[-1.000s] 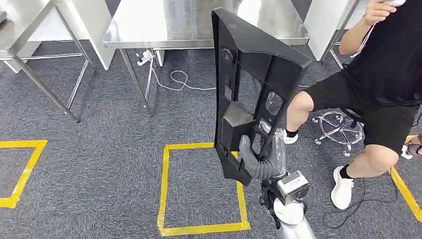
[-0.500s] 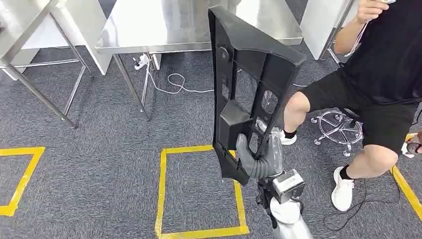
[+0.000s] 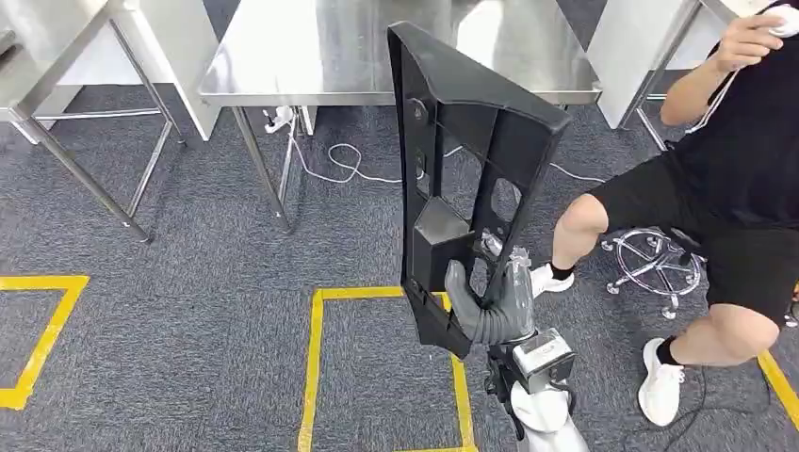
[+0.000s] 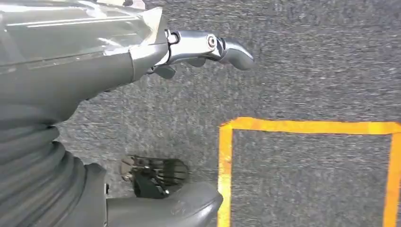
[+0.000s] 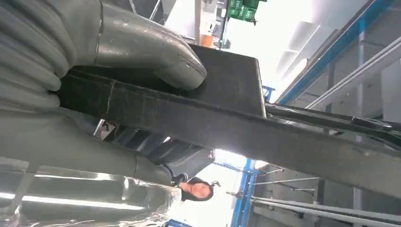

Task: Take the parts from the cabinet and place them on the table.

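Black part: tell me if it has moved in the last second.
Yes. Held by the right hand, the part has gone slightly forward toward the steel table; the camera moved along.

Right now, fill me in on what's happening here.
The robot's right hand grips a large black plastic part near its lower end and holds it upright above the grey carpet. A steel table stands just ahead, with nothing set on it yet. The left hand hangs over the floor and holds nothing. A person sits on a stool to the right.
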You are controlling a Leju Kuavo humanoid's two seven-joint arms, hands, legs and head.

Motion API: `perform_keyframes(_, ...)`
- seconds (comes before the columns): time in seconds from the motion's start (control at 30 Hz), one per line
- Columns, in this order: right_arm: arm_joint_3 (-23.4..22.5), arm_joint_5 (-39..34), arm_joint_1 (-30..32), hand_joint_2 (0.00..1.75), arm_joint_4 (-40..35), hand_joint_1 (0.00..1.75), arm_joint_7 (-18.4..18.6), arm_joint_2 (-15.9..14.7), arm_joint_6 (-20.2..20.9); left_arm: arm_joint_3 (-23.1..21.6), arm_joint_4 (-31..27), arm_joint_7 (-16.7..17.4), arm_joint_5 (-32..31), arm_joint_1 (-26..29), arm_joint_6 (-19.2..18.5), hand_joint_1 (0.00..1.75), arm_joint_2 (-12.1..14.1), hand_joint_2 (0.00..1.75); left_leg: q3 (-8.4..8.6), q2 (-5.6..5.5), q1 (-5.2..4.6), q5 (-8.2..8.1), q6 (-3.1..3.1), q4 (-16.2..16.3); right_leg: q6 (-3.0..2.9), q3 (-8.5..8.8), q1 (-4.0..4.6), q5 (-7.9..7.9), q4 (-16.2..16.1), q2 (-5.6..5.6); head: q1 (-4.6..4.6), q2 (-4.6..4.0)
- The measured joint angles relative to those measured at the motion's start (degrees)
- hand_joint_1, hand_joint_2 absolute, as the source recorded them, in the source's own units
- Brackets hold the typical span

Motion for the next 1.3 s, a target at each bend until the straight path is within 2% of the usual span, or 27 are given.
perform_keyframes(0.03, 0.02, 0.02, 0.10, 1.75, 0.04, 1.75, -0.04, -0.04, 0.04, 0.04, 0.02, 0.00, -0.02, 0.04, 0.00, 0.00, 0.00, 1.75, -0.37, 0.02, -0.17, -0.61, -0.47, 0.09, -0.51, 0.48, 0.07, 0.97, -2.09, 0.08, 0.09, 0.00)
perform_keyframes(0.07, 0.02, 0.07, 0.08, 1.75, 0.07, 1.75, -0.09, -0.04, 0.07, 0.07, 0.02, 0.00, -0.07, 0.01, 0.00, 0.00, 0.00, 1.75, 0.15, -0.13, -0.26, -0.85, -0.72, 0.37, -2.00, 0.22, 0.46, -1.65, -2.49, -0.08, 0.06, 0.00)
perform_keyframes(0.1, 0.02, 0.15, 0.24, 1.75, -0.02, 1.75, -0.09, 0.00, 0.07, 0.07, 0.02, 0.00, -0.07, 0.00, 0.00, 0.00, -0.02, 1.75, -0.31, 0.00, -0.32, -1.24, -1.20, 0.25, -2.45, 1.01, 0.49, -0.50, -2.37, 0.06, -0.10, 0.00)
perform_keyframes(0.17, -0.13, 0.15, 0.42, 1.75, -0.07, 1.75, -0.11, 0.00, 0.09, 0.07, 0.04, 0.00, -0.11, 0.09, -0.07, 0.00, -0.20, 1.75, 0.44, 0.11, -0.15, -1.52, -1.60, 0.88, -3.61, 1.52, 0.33, -0.88, -2.48, 0.24, -0.22, 0.00)
perform_keyframes(0.2, -0.11, 0.17, 0.48, 1.75, -0.24, 1.75, -0.13, 0.11, 0.09, 0.07, 0.00, 0.00, -0.11, 0.00, -0.04, 0.00, -0.15, 1.75, -0.50, 0.36, 0.06, -1.56, -1.89, 2.13, -3.82, 2.53, -0.09, -1.08, -2.79, 0.28, -0.17, 0.02)
perform_keyframes(0.27, -0.13, 0.17, 0.25, 1.75, -0.39, 1.75, -0.22, 0.18, 0.11, 0.07, 0.02, -0.11, -0.17, -0.13, -0.04, 0.00, -0.29, 1.75, -4.75, 0.63, 0.23, -1.54, -2.60, 9.94, -4.71, 3.89, -0.07, -2.01, -3.00, 0.14, -0.41, 0.00)
perform_keyframes(0.33, -0.13, 0.17, 0.32, 1.75, -0.42, 1.75, -0.24, 0.15, 0.11, 0.09, 0.02, -0.09, -0.17, -0.01, -0.04, 0.00, -0.29, 1.75, -10.70, 0.74, 0.61, -4.54, -3.38, 17.46, -4.80, 4.98, -0.04, -3.17, -3.00, 0.22, -0.30, 0.00)
perform_keyframes(0.4, -0.15, 0.17, 0.47, 1.75, -0.42, 1.75, -0.24, 0.15, 0.11, 0.09, 0.07, -0.09, -0.17, 0.05, -0.07, 0.00, -0.39, 1.75, -14.03, 0.79, 0.76, -6.03, -3.48, 18.92, -4.68, 6.54, -0.04, -4.41, -3.00, 0.42, -0.33, 0.00)
perform_keyframes(0.47, -0.15, 0.17, 0.42, 1.75, -0.44, 1.75, -0.24, 0.15, 0.11, 0.09, 0.07, -0.09, -0.20, 0.04, -0.09, 0.00, -0.42, 1.75, -13.22, 0.78, 0.67, -1.92, -2.92, 12.51, -4.47, 8.71, 0.04, -5.92, -3.08, 0.53, -0.35, 0.00)
perform_keyframes(0.53, -0.17, 0.17, 0.42, 1.75, -0.44, 1.75, -0.24, 0.15, 0.11, 0.09, 0.07, -0.09, -0.26, 0.05, -0.11, 0.00, -0.33, 1.75, -11.13, 0.83, -0.05, 6.73, -1.00, 3.64, -4.28, 9.63, 0.03, -7.33, -3.51, 0.48, -0.37, 0.00)
perform_keyframes(0.57, -0.20, 0.17, 0.39, 1.75, -0.37, 1.75, -0.26, 0.15, 0.11, 0.09, 0.07, -0.09, -0.28, 0.12, -0.15, 0.00, -0.20, 1.75, -11.30, 0.24, -0.64, 7.72, -0.51, 2.91, -3.77, 11.31, 0.48, -7.94, -3.40, 0.77, -0.24, 0.00)
perform_keyframes(0.6, -0.24, 0.20, 0.38, 1.75, -0.39, 1.75, -0.29, 0.15, 0.11, 0.11, 0.07, -0.02, -0.53, 0.16, -0.20, 0.00, -0.18, 1.75, -10.68, 0.13, -0.91, 6.32, 0.00, 2.73, -3.42, 11.17, 0.45, -8.64, -4.05, 0.86, -0.44, 0.00)
perform_keyframes(0.63, -0.26, 0.33, 0.42, 1.75, -0.48, 1.75, -0.26, 0.26, 0.11, 0.09, 0.07, -0.02, -0.57, 0.13, -0.20, 0.00, -0.15, 1.75, -9.88, 0.01, -0.88, 6.24, 0.29, 2.29, -3.08, 12.89, 0.73, -8.12, -3.86, 0.91, -0.46, 0.00)
perform_keyframes(0.67, -0.28, 0.35, 0.45, 1.75, -0.48, 1.75, -0.26, 0.24, 0.11, 0.09, 0.04, -0.07, -0.70, -0.03, -0.20, 0.00, -0.15, 1.75, -9.22, 0.08, -0.99, 5.72, 0.57, 1.67, -2.08, 12.81, 0.83, -7.32, -3.54, 0.90, -0.39, 0.00)
perform_keyframes(0.73, -0.31, 0.33, 0.19, 1.75, -0.72, 1.75, -0.37, 0.31, 0.11, 0.09, 0.02, -0.09, -0.76, -0.26, -0.24, 0.00, -0.24, 1.75, -6.46, -0.04, -0.61, 5.52, 1.19, 0.48, -1.58, 11.37, 0.78, -7.16, 0.04, 0.72, -0.30, 0.00)
perform_keyframes(0.77, -0.31, 0.33, -0.07, 1.75, -0.79, 1.75, -0.37, 0.31, 0.11, 0.09, 0.02, -0.09, -0.76, -0.47, -0.24, 0.00, -0.29, 1.75, -5.92, -0.04, -0.62, 5.06, 1.58, 0.43, -1.78, 8.84, 0.90, -7.27, 4.04, 0.71, -0.44, 0.00)
perform_keyframes(0.8, -0.31, 0.33, -0.05, 1.75, -0.79, 1.75, -0.42, 0.31, 0.11, 0.09, 0.02, -0.09, -0.79, -0.64, -0.24, 0.00, -0.29, 1.75, -5.45, -0.07, -0.59, 4.52, 1.89, 0.43, -1.72, 5.71, 0.84, -8.26, 8.37, 0.72, -0.15, 0.00)
perform_keyframes(0.87, -0.39, 0.33, 0.25, 1.75, -0.79, 1.75, -0.42, 0.17, 0.11, 0.09, 0.02, -0.07, -0.79, -0.63, -0.26, 0.00, -0.33, 1.75, -4.03, -0.26, -0.55, 3.01, 1.81, 0.42, -2.49, 0.07, 0.60, -13.14, 13.80, 0.71, -0.20, 0.00)
perform_keyframes(0.9, -0.42, 0.33, 0.25, 1.75, -0.79, 1.75, -0.42, 0.07, 0.11, 0.09, 0.02, -0.07, -0.79, -0.58, -0.24, 0.00, -0.35, 1.75, -3.18, -0.37, -0.52, 2.31, 1.66, 0.42, -2.60, -1.36, 0.47, -14.53, 13.68, 0.71, -0.13, 0.00)
perform_keyframes(0.93, -0.42, 0.33, 0.27, 1.75, -0.79, 1.75, -0.42, 0.07, 0.11, 0.09, 0.02, -0.07, -0.79, -0.56, -0.24, 0.00, -0.37, 1.75, -2.20, -0.58, -0.47, 1.53, 1.44, 0.43, -1.96, -1.95, 0.26, -14.60, 11.97, 0.70, -0.22, 0.00)
perform_keyframes(0.97, -0.46, 0.33, 0.31, 1.75, -0.79, 1.75, -0.42, 0.04, 0.11, 0.09, 0.04, -0.07, -0.79, -0.57, -0.26, 0.00, -0.39, 1.75, -0.94, -0.71, -0.41, 0.59, 1.13, 0.43, -1.15, -1.81, -0.02, -12.90, 8.39, 0.67, -0.11, 0.00)
perform_keyframes(1.0, -0.46, 0.33, 0.36, 1.75, -0.79, 1.75, -0.42, 0.02, 0.11, 0.09, 0.04, -0.07, -0.79, -0.57, -0.26, 0.00, -0.44, 1.75, 0.13, -0.79, -0.38, -0.27, 0.88, 0.46, -0.44, -1.53, -0.27, -9.47, 4.43, 0.65, -0.13, 0.00)
perform_keyframes(1.03, -0.46, 0.33, 0.44, 1.75, -0.76, 1.75, -0.42, 0.02, 0.11, 0.09, 0.04, -0.07, -0.79, -0.55, -0.26, 0.00, -0.44, 1.75, 0.88, -0.80, -0.40, -1.21, 0.53, 0.47, 0.93, -1.43, -0.56, -4.42, 0.51, 0.54, -0.04, 0.00)
perform_keyframes(1.07, -0.52, 0.33, 0.59, 1.75, -0.59, 1.75, -0.44, -0.07, 0.11, 0.11, 0.09, -0.04, -0.79, -0.63, -0.26, 0.00, -0.42, 1.75, 1.87, -0.87, -0.70, -2.37, 0.16, 1.20, 1.46, -1.63, -0.58, -0.23, -1.28, -0.23, -0.10, 0.00)
perform_keyframes(1.13, -0.66, 0.31, 0.61, 1.75, -0.68, 1.75, -0.29, 0.02, 0.11, 0.09, 0.11, 0.05, -0.79, -0.56, -0.26, 0.00, -0.46, 1.75, 2.15, -0.81, -0.60, -3.73, -0.82, 0.71, -1.21, 0.02, 0.05, 0.01, -1.09, -0.41, -0.27, 0.00)
perform_keyframes(1.2, -0.77, 0.33, 0.09, 1.75, -0.77, 1.75, -0.31, 0.13, 0.11, 0.09, 0.09, 0.04, -0.79, -0.83, -0.26, 0.00, -0.42, 1.75, 2.65, -0.53, -0.52, -3.14, -1.10, 2.29, -2.62, 1.15, -0.61, -0.21, -1.58, -0.17, -0.20, 0.00)
perform_keyframes(1.3, -0.81, 0.33, -0.25, 1.75, -0.92, 1.75, -0.33, 0.39, 0.11, 0.07, 0.09, 0.02, -0.85, -1.13, -0.24, 0.00, -0.53, 1.75, -3.98, 0.32, 0.15, -2.90, -2.12, 12.53, -3.96, 3.22, -0.68, -1.33, -2.30, -0.19, -0.39, 0.00)
